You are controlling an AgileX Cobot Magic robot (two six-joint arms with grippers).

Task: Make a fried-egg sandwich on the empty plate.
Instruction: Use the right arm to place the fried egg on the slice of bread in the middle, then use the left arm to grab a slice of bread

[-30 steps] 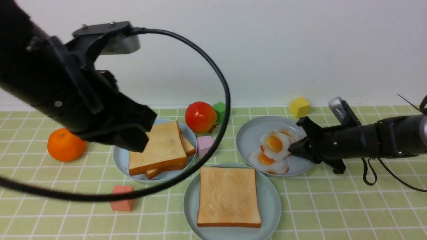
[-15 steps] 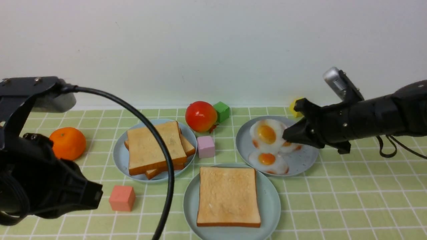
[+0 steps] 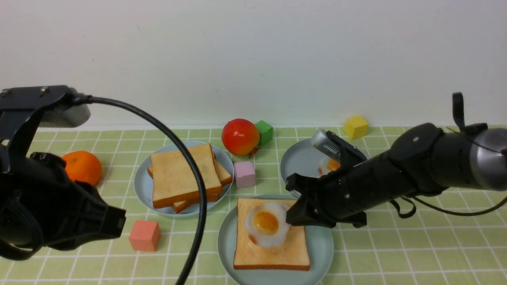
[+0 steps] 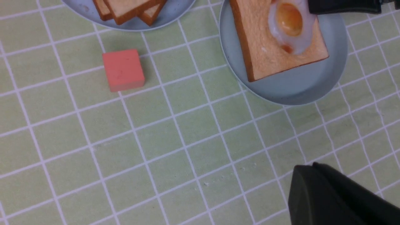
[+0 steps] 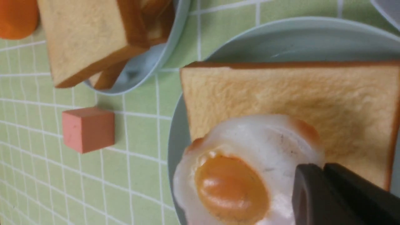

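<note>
The pale mint plate [image 3: 323, 245] sits at the front centre with one toast slice [image 3: 273, 249] on it. My right gripper [image 3: 291, 217] is slightly open at the edge of a fried egg [image 3: 264, 223], which rests on the toast's far half. The right wrist view shows the egg [image 5: 237, 175], the toast [image 5: 281, 93] and my gripper [image 5: 312, 175] at the egg white. My left gripper [image 3: 115, 223] is shut and empty at the front left, above the cloth. Its wrist view shows the gripper [image 4: 304, 170], the plate [image 4: 297, 90] and the egg [image 4: 289, 23].
A grey-blue plate [image 3: 142, 186] at the left holds stacked toast slices [image 3: 186, 178]. Another grey-blue plate [image 3: 301, 162] behind my right arm holds another egg [image 3: 330, 166]. Around them lie a tomato [image 3: 239, 136], an orange [image 3: 81, 168], and green [image 3: 264, 132], pink [image 3: 243, 174], salmon [image 3: 144, 235] and yellow [image 3: 355, 126] cubes.
My right gripper lifted a fried egg off the back right plate and carried it onto the toast on the front plate. My left arm drew back from the toast stack to the front left.
</note>
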